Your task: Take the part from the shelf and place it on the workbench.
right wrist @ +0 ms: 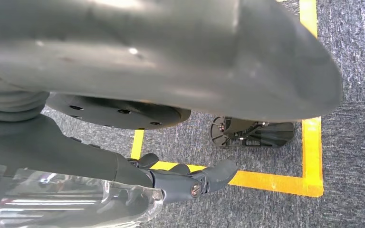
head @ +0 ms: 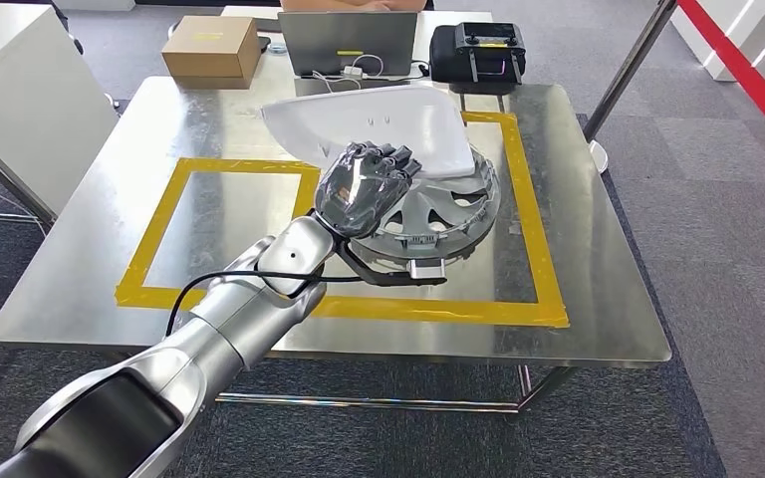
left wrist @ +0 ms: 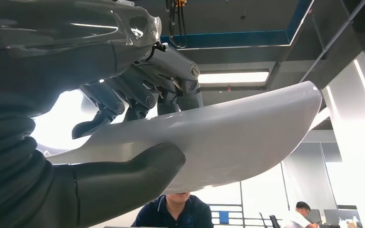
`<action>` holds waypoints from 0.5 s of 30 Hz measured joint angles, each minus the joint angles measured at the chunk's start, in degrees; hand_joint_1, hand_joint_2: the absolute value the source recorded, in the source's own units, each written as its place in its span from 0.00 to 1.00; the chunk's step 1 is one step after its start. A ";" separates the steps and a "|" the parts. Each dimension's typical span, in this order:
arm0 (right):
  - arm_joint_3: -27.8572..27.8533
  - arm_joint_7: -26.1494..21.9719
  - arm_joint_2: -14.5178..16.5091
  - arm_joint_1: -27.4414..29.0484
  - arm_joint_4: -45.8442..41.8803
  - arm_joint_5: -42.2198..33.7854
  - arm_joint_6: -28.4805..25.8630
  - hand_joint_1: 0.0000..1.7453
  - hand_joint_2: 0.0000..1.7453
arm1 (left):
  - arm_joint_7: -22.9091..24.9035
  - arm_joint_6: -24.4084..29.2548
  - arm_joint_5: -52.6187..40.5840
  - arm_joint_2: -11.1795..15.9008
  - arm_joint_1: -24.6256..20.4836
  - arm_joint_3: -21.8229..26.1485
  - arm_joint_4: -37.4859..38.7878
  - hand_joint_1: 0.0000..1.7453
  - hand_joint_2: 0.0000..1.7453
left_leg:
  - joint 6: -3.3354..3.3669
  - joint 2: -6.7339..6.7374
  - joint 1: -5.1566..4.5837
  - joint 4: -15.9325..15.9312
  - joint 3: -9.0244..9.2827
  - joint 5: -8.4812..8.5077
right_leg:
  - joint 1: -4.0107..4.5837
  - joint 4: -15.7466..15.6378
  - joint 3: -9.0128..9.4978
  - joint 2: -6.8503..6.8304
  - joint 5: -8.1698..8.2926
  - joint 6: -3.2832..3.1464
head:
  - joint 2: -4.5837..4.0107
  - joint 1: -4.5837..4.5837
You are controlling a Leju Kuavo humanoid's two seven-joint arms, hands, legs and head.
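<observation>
The part is a white curved shell [head: 388, 124] over the far middle of the metal workbench [head: 239, 219]. My left hand [head: 364, 184] reaches in from the lower left and grips its near edge. In the left wrist view the thumb [left wrist: 138, 168] presses under the white shell [left wrist: 247, 137] and the dark fingers [left wrist: 138, 92] curl over it. Just below it, a grey hubcap [head: 438, 214] lies inside a yellow tape square [head: 533, 229]; I cannot tell whether the shell touches it. My right hand [right wrist: 171, 180] hangs over grey carpet, fingers loosely out and holding nothing.
A cardboard box [head: 211, 47], a laptop [head: 347, 42] and a black case [head: 477, 50] stand along the far edge. A white cabinet [head: 20, 100] is at the left and a slanted pole [head: 630, 70] at the right. A person [left wrist: 173, 211] sits beyond the bench.
</observation>
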 joint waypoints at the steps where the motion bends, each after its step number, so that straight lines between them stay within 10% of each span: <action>1: 0.00 0.00 0.00 0.00 0.00 0.00 0.00 0.00 0.00 | 0.00 0.00 0.00 0.00 0.00 0.00 0.00 1.00 1.00 | 0.00 0.00 0.00 0.00 0.00 0.00 | 0.00 0.00 0.00 0.00 0.00 0.00 | 0.00 -0.01; 15: 0.00 0.00 0.00 0.00 0.00 0.00 0.00 0.00 0.00 | 0.00 0.00 0.00 0.00 0.00 0.01 0.00 1.00 1.00 | -0.04 0.00 0.00 0.00 0.00 0.02 | 0.00 0.03 -0.01 0.00 0.00 -0.01 | 0.00 0.00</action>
